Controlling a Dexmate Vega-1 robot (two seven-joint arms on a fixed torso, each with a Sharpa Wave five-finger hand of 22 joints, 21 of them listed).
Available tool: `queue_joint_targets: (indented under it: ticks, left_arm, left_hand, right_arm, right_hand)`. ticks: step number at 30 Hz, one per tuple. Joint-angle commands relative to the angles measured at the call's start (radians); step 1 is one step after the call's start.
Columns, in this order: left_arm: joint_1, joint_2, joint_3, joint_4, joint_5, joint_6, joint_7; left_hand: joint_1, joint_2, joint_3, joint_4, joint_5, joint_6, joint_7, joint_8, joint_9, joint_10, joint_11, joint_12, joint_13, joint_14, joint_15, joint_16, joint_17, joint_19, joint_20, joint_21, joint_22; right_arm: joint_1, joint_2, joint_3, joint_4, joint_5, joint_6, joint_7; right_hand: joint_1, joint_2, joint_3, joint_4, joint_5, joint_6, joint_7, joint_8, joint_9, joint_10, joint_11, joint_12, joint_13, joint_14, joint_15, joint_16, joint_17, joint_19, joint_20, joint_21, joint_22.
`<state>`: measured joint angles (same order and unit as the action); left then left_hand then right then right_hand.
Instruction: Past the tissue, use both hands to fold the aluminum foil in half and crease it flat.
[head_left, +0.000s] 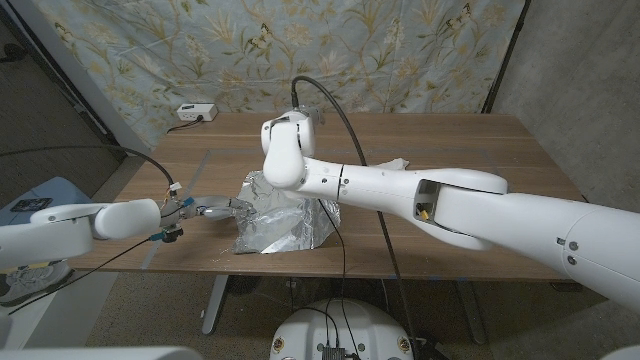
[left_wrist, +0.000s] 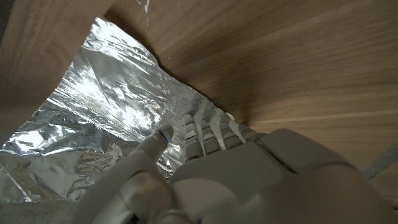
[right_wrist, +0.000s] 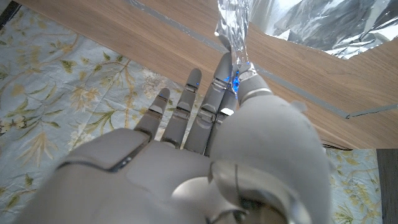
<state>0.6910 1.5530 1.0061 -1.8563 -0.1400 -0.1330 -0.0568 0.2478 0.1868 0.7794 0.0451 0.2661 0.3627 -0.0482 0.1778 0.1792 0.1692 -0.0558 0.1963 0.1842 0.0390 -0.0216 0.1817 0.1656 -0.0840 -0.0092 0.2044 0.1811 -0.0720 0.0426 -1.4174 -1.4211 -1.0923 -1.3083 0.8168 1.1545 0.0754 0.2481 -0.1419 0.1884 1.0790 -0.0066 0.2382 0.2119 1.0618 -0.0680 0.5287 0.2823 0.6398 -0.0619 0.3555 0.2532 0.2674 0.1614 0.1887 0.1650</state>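
Pinching a raised corner of the aluminum foil (right_wrist: 233, 28) between thumb and fingers, the right robot hand (right_wrist: 211, 118) holds that edge up off the wooden table (head_left: 450, 140). The crinkled sheet lies near the table's front edge, partly lifted and bunched. At its left side, the left robot hand (head_left: 205, 210) reaches in low, its fingers (left_wrist: 205, 127) touching the foil's edge; they do not grip it. A white tissue (head_left: 395, 164) peeks out behind the right arm.

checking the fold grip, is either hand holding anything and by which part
Only the right hand holds the aluminum foil. The right hand pinches a lifted edge between thumb and finger; the left hand has its fingertips on the foil's near edge, without gripping it.
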Motion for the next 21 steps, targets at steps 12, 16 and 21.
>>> queue_joint_targets:
  ticks: [12,16,21]
  left_arm:
    - [-0.056,0.0,0.065,0.001,-0.007,0.004,0.0]
    - [-0.071,0.0,0.082,0.003,-0.006,-0.003,0.0]
    - [-0.074,0.0,0.085,0.002,-0.006,-0.006,-0.004]
  left_hand:
    - [0.015,0.006,0.001,-0.009,-0.001,0.001,0.008,0.005,0.004,0.002,0.007,0.005,0.002,0.008,0.006,0.002,0.006,-0.006,0.003,0.008,0.004]
    - [0.017,0.006,0.0,-0.01,-0.001,0.001,0.006,0.005,0.004,0.002,0.007,0.005,0.002,0.007,0.006,0.001,0.006,-0.006,0.004,0.008,0.004]
    - [0.019,0.005,0.0,-0.012,-0.001,0.002,0.005,0.005,0.004,0.002,0.006,0.005,0.002,0.008,0.006,0.002,0.006,-0.006,0.003,0.008,0.004]
  right_arm:
    - [0.067,0.063,0.003,0.1,0.374,0.059,-0.214]
    - [0.086,0.076,-0.002,0.122,0.42,0.076,-0.24]
    - [0.103,0.096,-0.003,0.159,0.47,0.094,-0.266]
  right_hand:
    - [-0.014,0.015,-0.014,0.003,-0.004,-0.006,0.006,-0.009,0.004,-0.005,0.014,-0.002,-0.003,-0.006,0.003,0.006,0.002,0.01,0.013,0.003,0.002]
    - [-0.016,0.017,-0.017,0.004,-0.005,-0.009,0.006,-0.012,0.004,-0.007,0.019,-0.002,-0.004,-0.007,0.007,0.006,0.002,0.012,0.018,0.003,0.002]
    - [-0.018,0.019,-0.02,0.005,-0.005,-0.015,0.012,-0.016,0.004,-0.014,0.021,-0.004,-0.003,-0.011,0.01,0.005,0.002,0.015,0.025,0.003,0.002]
